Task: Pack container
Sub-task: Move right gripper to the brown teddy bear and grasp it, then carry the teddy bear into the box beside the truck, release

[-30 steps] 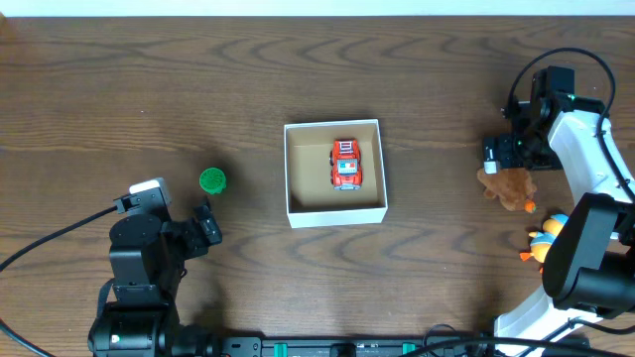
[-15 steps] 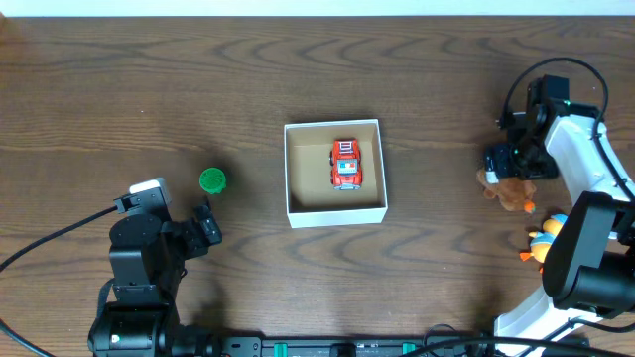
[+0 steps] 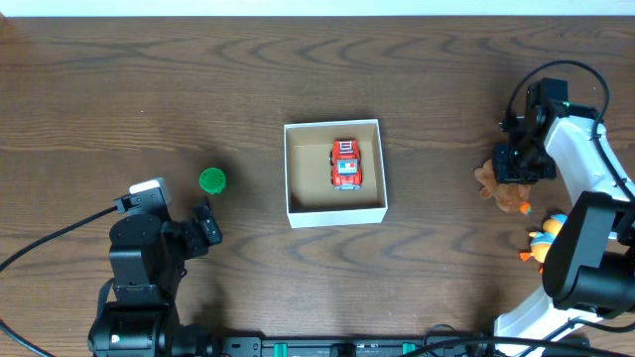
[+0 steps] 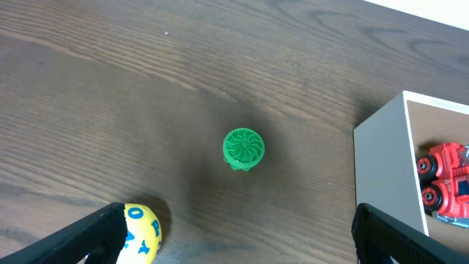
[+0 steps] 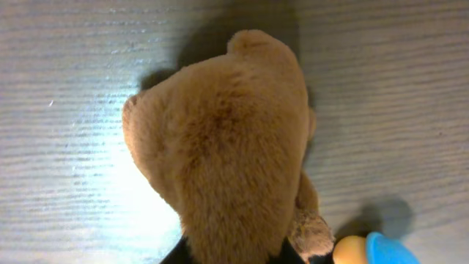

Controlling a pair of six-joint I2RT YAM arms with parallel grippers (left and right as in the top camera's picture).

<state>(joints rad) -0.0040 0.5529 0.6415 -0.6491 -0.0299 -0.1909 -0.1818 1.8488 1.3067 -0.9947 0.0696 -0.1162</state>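
Right gripper (image 3: 518, 164) has closed in over the bear (image 5: 227, 154).
Its finger gap: can't tell how wide, bear most likely gripped. Left gripper (image 4: 242, 229) wide open, empty. Box (image 3: 334, 213) holds only the car (image 3: 345, 165).

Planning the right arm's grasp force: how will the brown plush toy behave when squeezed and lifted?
The brown plush toy looks furry and stuffed, so it will probably squash and flop rather than stay stiff. Likely light for its size; its lumpy shape should not roll.

left fingers (image 4: 88, 235) spread wide; right arm (image 3: 587, 159) extended
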